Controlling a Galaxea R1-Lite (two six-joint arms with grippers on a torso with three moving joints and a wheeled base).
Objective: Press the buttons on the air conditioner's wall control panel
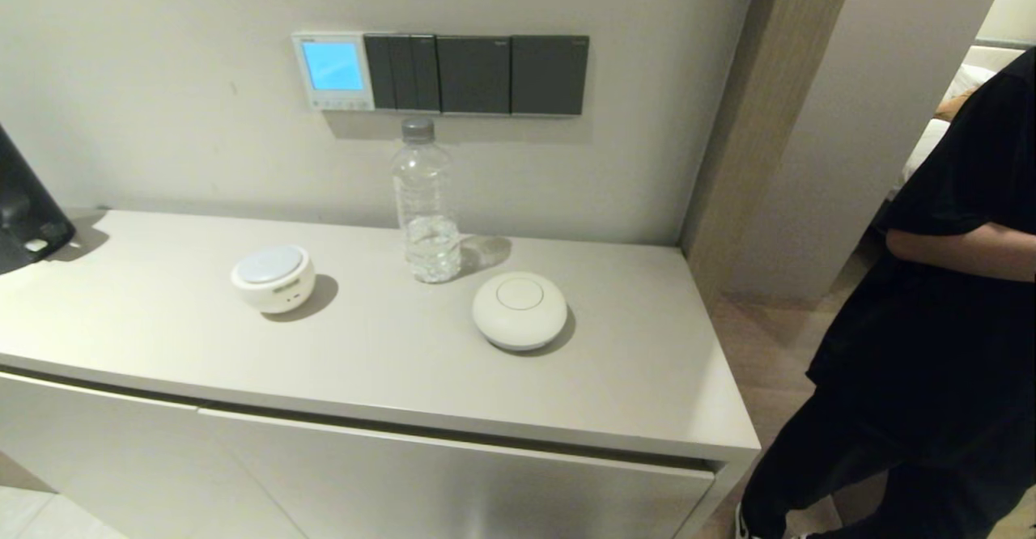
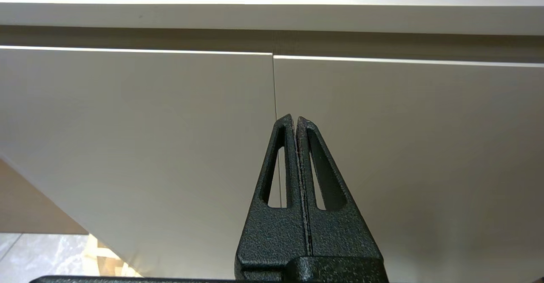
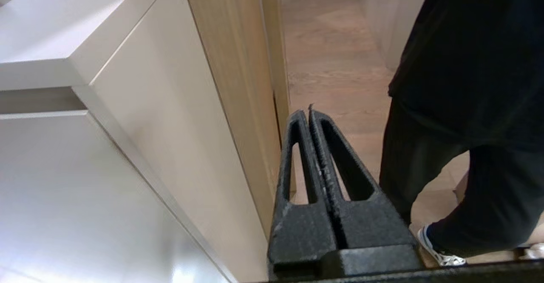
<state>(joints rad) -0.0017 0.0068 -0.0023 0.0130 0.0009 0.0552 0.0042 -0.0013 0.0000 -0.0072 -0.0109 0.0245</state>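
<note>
Buttons (image 1: 337, 103) run along the bottom edge of the control panel (image 1: 333, 70), high on the wall above the water bottle (image 1: 423, 201). Both my left gripper (image 2: 295, 119) and right gripper (image 3: 310, 112) hang low by the cabinet (image 2: 170, 138), jaws together; closed tips should suit one small key, approached clear of the bottle.

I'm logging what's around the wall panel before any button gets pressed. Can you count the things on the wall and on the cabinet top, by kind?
White control panel with lit blue screen: 1
Dark grey switch plates: 3
Clear water bottle: 1
Round white devices on the cabinet top: 2
Total: 7
</note>
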